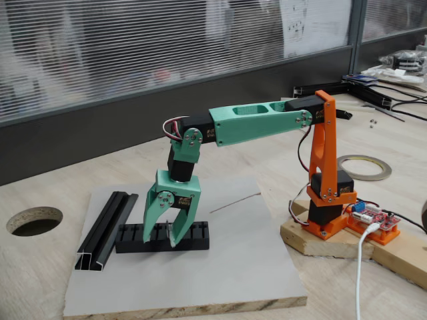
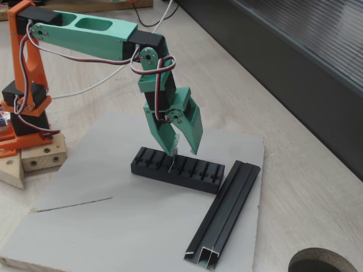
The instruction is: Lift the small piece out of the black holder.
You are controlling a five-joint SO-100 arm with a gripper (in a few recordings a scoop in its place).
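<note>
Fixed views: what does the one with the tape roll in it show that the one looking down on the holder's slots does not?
The tape-roll view adds the tape roll, the red circuit board by the arm's base, and the window blinds behind.

The slot-side view shows more clearly what looks like the small piece, a thin pale sliver upright in a slot beneath one fingertip.

Both share the open gripper over the black holder, the black rail, the grey wire and the table hole.

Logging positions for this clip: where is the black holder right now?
In both fixed views the black holder lies on the grey board, directly under the gripper, beside the black rail.
</note>
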